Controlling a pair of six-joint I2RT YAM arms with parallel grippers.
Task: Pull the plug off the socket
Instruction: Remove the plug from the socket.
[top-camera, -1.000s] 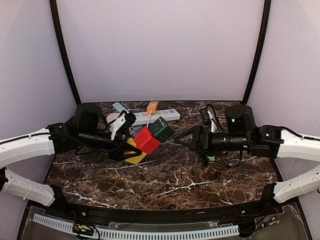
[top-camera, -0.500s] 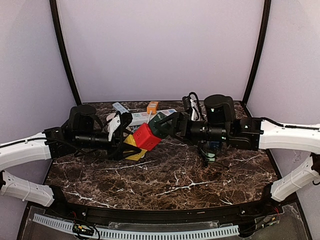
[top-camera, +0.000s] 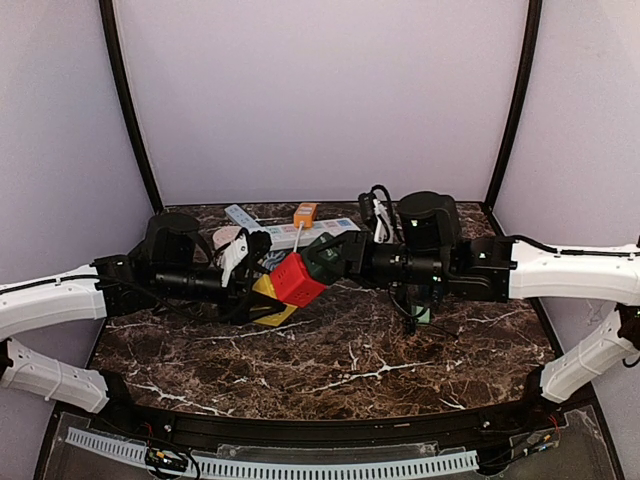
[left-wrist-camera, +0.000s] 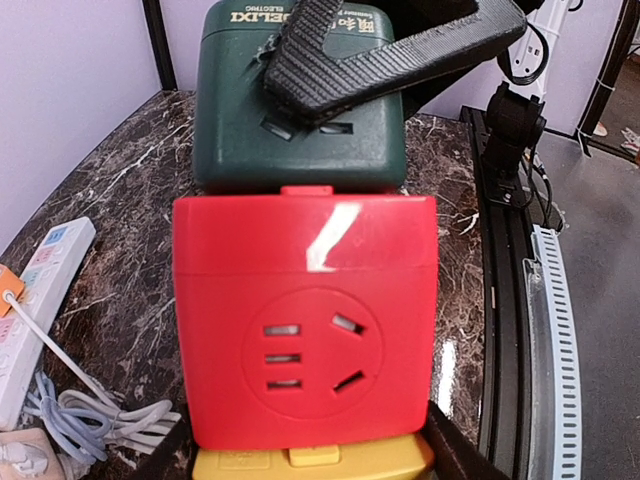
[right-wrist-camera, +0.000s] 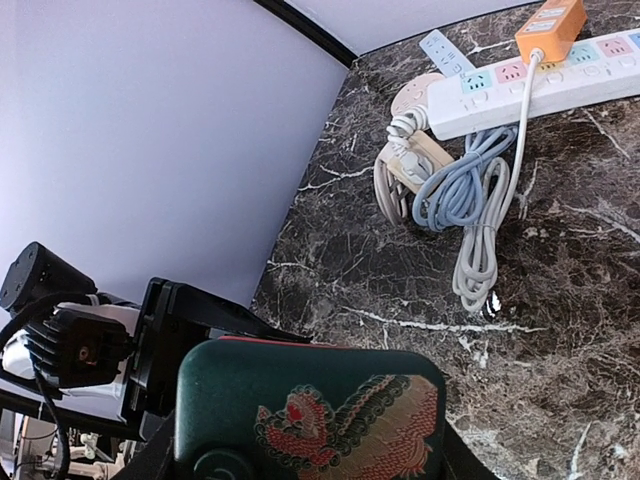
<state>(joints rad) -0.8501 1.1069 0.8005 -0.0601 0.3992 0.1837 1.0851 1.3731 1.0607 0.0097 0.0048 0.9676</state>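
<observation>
**Green plug, red socket, 1 arm at each end**

Green is the plug here: a dark green cube seated against the far face of the red socket cube, with a yellow cube joined to the red one's other side. The 3 blocks form a single row held above the marble table, near its back and in front of the white power strip.

The left gripper pinches the yellow-and-red end; in its wrist view dark fingers flank the yellow cube and the bottom of the red one. The right gripper has its jaws around the green cube. One ribbed finger lies flat across the cube's socket face, and the cube fills the gap in the right wrist view, so I judge it pinched rather than merely straddled.

What matters next is the row's long axis. In the top view it runs from the left gripper up and to the right into the right gripper, so both arms face each other along it. The plug lies at the right arm's end. A straight draw along that line, away from the red cube, looks right; a sideways tug would likely bind the pins.
</observation>
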